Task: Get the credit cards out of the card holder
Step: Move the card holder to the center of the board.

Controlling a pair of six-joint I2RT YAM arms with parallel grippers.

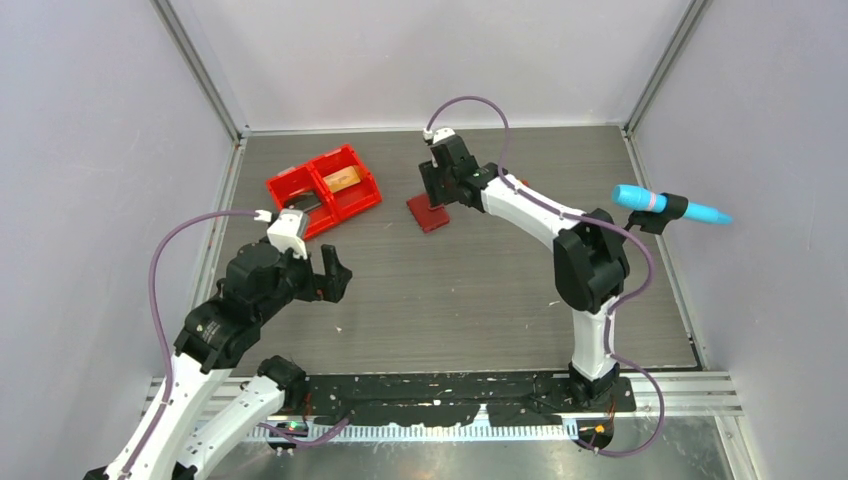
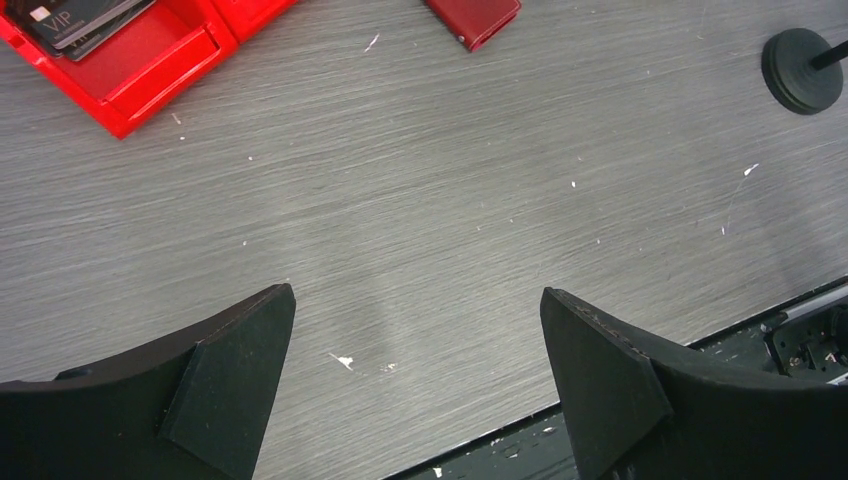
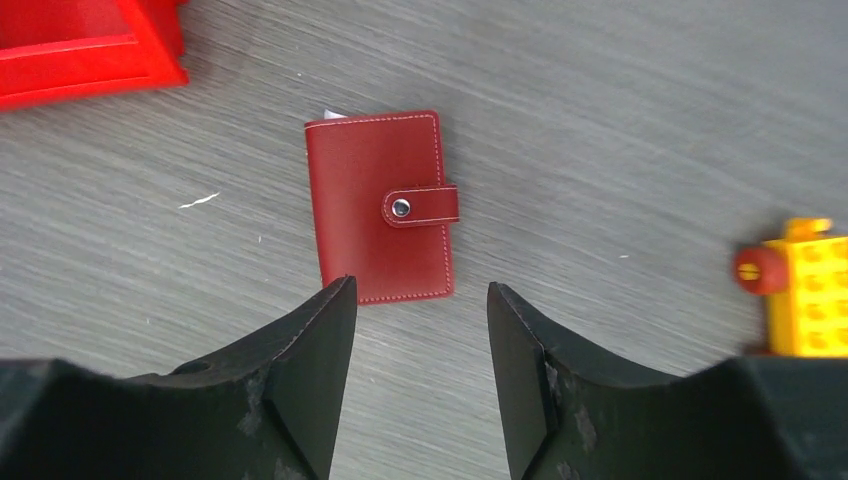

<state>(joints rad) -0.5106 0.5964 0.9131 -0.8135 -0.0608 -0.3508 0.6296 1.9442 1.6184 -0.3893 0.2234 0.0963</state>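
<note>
The card holder (image 3: pixel 378 205) is a dark red wallet lying flat on the table, closed, with its snap tab fastened. A pale corner peeks out at its top edge. It also shows in the top view (image 1: pixel 428 213) and the left wrist view (image 2: pixel 475 15). My right gripper (image 3: pixel 420 290) is open and empty, hovering just above the holder's near edge (image 1: pixel 436 190). Dark cards (image 2: pixel 70 20), one marked VIP, lie in one compartment of the red bin. An orange-yellow card (image 1: pixel 343 179) lies in the other. My left gripper (image 2: pixel 418 300) is open and empty over bare table (image 1: pixel 335 272).
The red two-compartment bin (image 1: pixel 300 180) stands at the back left; it also shows in the left wrist view (image 2: pixel 130 90) and the right wrist view (image 3: pixel 80 60). A yellow toy vehicle (image 3: pixel 800 295) sits right of the holder. A blue marker-like tool (image 1: pixel 668 205) on a black stand (image 2: pixel 800 70) is at the right.
</note>
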